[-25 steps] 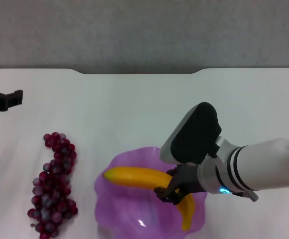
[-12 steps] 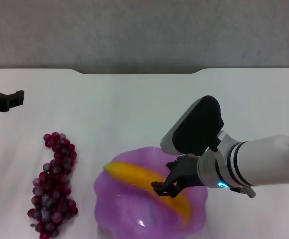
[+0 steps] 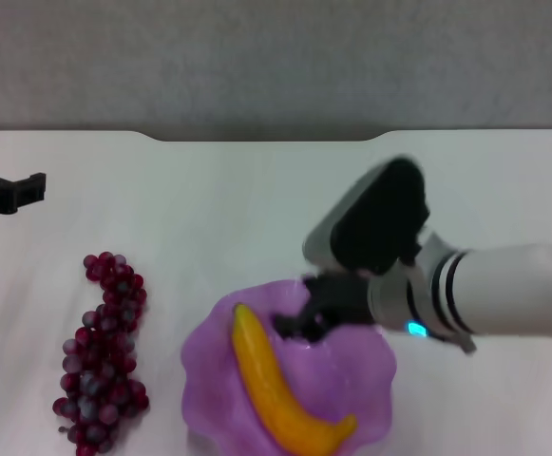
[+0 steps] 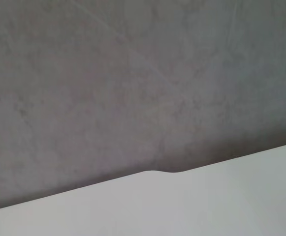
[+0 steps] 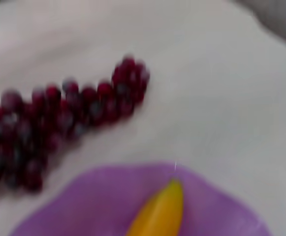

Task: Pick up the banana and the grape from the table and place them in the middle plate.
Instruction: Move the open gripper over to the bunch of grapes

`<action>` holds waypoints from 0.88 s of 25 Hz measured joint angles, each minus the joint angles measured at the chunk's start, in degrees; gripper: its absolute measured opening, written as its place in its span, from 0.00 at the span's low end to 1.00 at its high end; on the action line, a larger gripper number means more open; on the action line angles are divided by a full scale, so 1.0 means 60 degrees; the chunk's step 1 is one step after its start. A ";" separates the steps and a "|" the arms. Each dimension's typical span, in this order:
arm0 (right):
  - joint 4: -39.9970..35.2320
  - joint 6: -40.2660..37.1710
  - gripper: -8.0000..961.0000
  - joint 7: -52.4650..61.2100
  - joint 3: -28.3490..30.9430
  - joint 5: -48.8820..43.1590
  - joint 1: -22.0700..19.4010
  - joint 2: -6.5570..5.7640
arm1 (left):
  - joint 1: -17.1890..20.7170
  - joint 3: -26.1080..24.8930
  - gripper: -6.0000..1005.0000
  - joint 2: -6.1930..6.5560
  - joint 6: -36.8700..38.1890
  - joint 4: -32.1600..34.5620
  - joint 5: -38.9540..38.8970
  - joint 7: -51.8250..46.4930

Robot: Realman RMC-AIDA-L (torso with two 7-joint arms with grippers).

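Right gripper (image 3: 296, 321) hangs over the far rim of the middle plate (image 3: 211, 334), its dark fingers blurred; they hold nothing, and how wide they stand apart I cannot tell. Its white arm reaches in from the right edge of the table (image 3: 256, 199).

The banana (image 3: 280, 394) lies free inside the purple plate, running from the plate's far left part toward its near right part, clear of the gripper. In the right wrist view the banana's (image 5: 158, 212) tip shows inside the plate (image 5: 83, 196), with the grape bunch (image 5: 59, 118) lying on the table (image 5: 206, 98) beyond the plate's rim.

The grape (image 3: 104, 351) rests on the white tabletop near the table's near left corner, just beside the plate but apart from it.

Left gripper (image 3: 9, 190) sits at the table's left edge, well apart from the fruit, its fingers spread with nothing between them. The left wrist view shows only the table's (image 4: 182, 206) far edge with its shallow notch, and a grey wall (image 4: 133, 73) behind.
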 joint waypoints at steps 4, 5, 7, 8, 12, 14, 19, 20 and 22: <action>-0.0907 -0.0930 0.70 -0.0181 0.0614 -0.0215 -0.0597 -0.0025 | -0.0014 0.0051 0.74 -0.0010 0.0093 0.0025 0.0008 0.0002; -0.1167 -0.1187 0.70 -0.0272 0.0861 -0.0265 -0.0843 -0.0022 | -0.0033 0.0069 0.74 -0.0011 0.0112 0.0028 0.0008 0.0012; -0.1540 -0.1647 0.70 -0.0430 0.1340 -0.0335 -0.1312 -0.0019 | -0.0097 0.0121 0.74 -0.0017 0.0160 0.0035 -0.0012 0.0079; -0.1674 -0.1894 0.70 -0.0487 0.1552 -0.0347 -0.1522 -0.0012 | -0.0116 0.0155 0.74 -0.0020 0.0189 0.0037 -0.0028 0.0106; -0.1993 -0.2590 0.70 -0.0620 0.2722 -0.0386 -0.2384 0.0002 | -0.0282 0.0462 0.74 -0.0026 0.0660 0.0143 -0.0061 0.0151; -0.1970 -0.2722 0.70 -0.0613 0.3357 -0.0388 -0.2682 0.0012 | -0.0359 0.0568 0.74 -0.0022 0.0740 0.0203 -0.0063 0.0150; -0.1347 -0.3557 0.70 -0.0504 0.4618 -0.0319 -0.3284 0.0045 | -0.0471 0.0794 0.74 -0.0031 0.0943 0.0241 -0.0143 0.0150; -0.1132 -0.3714 0.70 -0.0460 0.4853 -0.0297 -0.3353 0.0049 | -0.0474 0.0837 0.74 -0.0029 0.0970 0.0241 -0.0163 0.0149; -0.0810 -0.3751 0.70 -0.0410 0.5195 -0.0289 -0.3393 0.0051 | -0.0470 0.0861 0.74 -0.0024 0.0970 0.0224 -0.0167 0.0133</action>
